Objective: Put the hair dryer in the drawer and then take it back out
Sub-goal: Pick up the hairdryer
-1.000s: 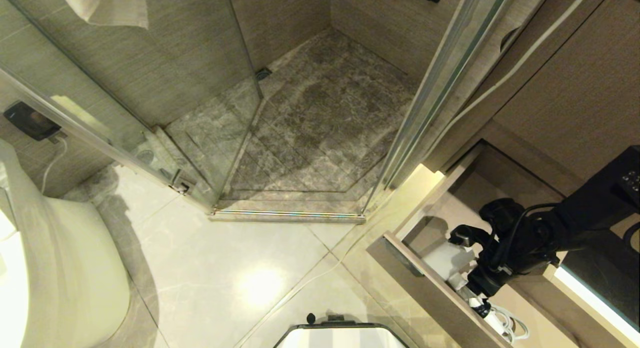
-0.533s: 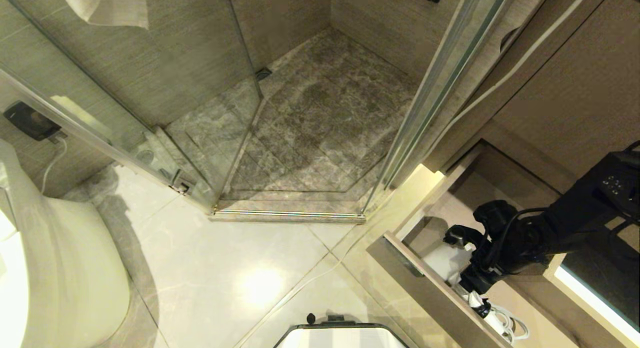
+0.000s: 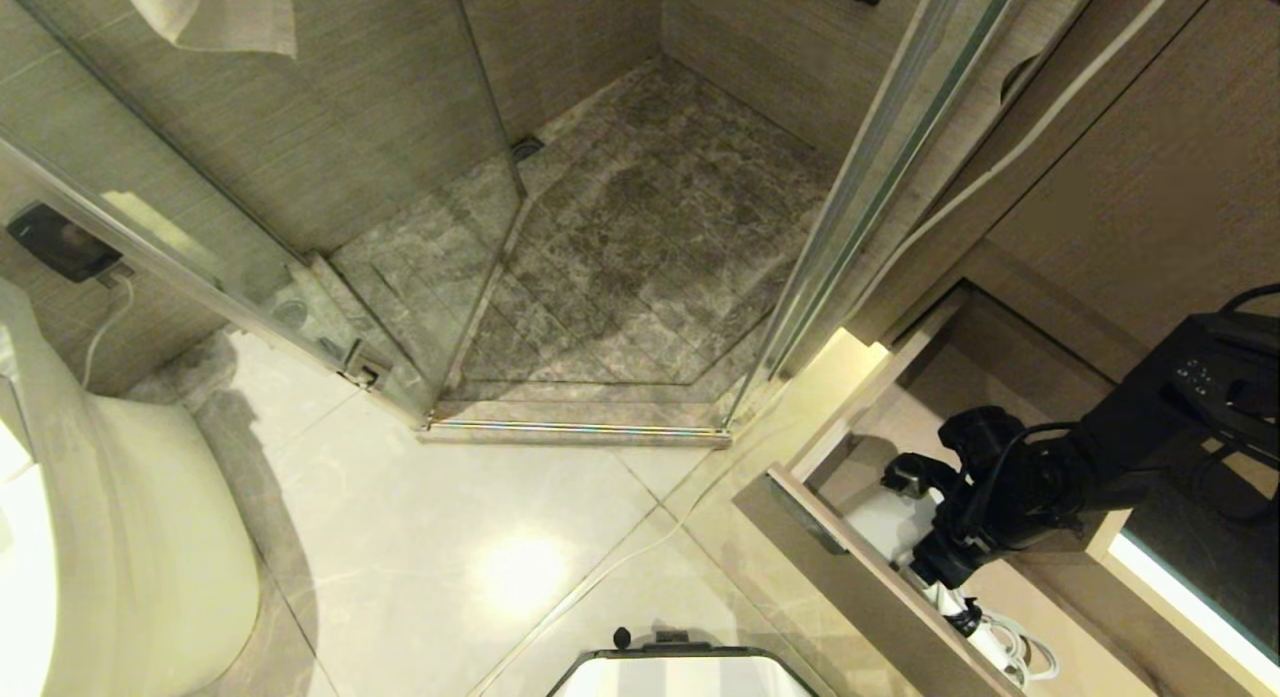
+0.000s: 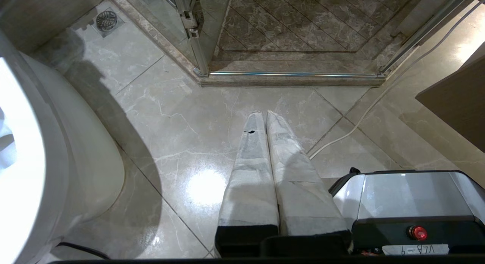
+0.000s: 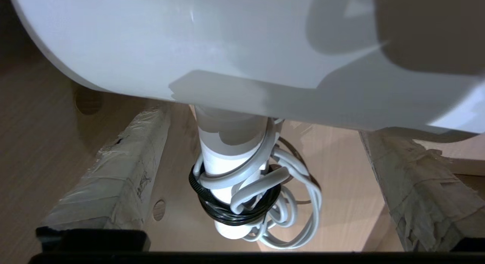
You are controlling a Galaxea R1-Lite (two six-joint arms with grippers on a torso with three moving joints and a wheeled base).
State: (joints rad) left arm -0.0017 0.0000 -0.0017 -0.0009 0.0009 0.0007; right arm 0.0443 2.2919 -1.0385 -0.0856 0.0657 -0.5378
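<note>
I am holding my right gripper [image 5: 261,203] wide open around the hair dryer [image 3: 893,522] lying in the open drawer [image 3: 860,577]; it is probably not pinched yet; I am thinking I should squeeze the handle squarely, away from the cord [image 5: 291,211].

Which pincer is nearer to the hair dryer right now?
Right. The right pincer is open, its fingers either side of the hair dryer handle inside the open drawer. The left pincer is shut, parked over the floor tiles, well away.
</note>
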